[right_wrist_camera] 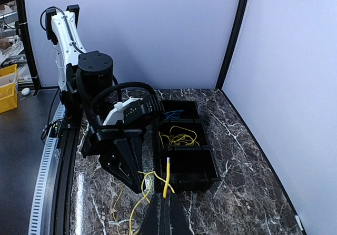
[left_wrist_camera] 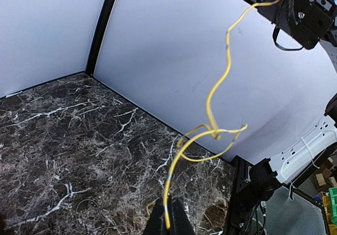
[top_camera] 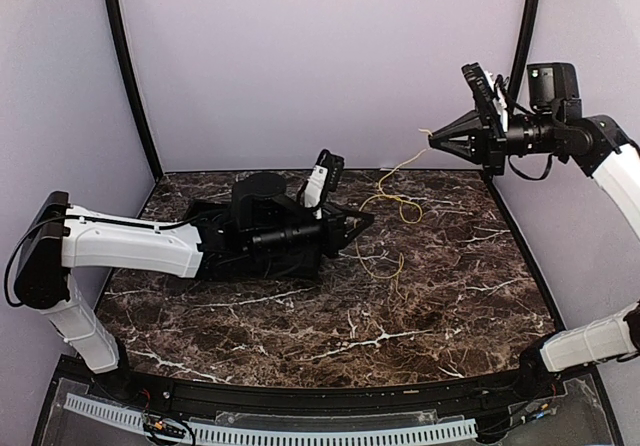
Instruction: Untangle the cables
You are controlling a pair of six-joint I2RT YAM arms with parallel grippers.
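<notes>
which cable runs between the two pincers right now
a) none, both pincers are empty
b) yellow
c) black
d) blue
b: the yellow cable is clamped in the left pincer well above the table and climbs to the raised right pincer, which is shut on its other end.

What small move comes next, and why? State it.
Probably draw the left tool slowly away from the right tool. Both grip the yellow cable, the right held high, and a tangled loop hangs between them; gentle tension may open it.
</notes>
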